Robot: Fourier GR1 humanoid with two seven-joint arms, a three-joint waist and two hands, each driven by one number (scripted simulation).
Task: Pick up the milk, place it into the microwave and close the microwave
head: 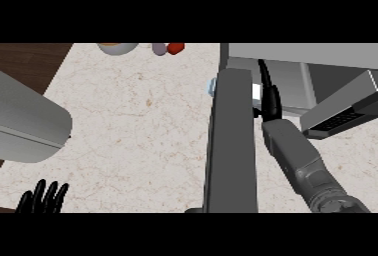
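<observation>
The microwave point(310, 54) stands at the right with its grey door point(231, 145) swung open toward me. The milk point(256, 93) shows only as a white sliver right of the door's top edge and a pale blue bit left of it. The door hides the rest. My right hand point(271, 100) reaches up along the door's right side at the microwave's opening, its fingers stretched out straight beside the milk. My left hand point(43, 199) rests open at the lower left edge, fingers up.
A large grey rounded appliance point(29, 125) fills the left side. A bowl point(117, 47), a purple item point(159, 48) and a red item point(176, 48) sit at the counter's far edge. The microwave's keypad panel point(341, 119) juts out at the right.
</observation>
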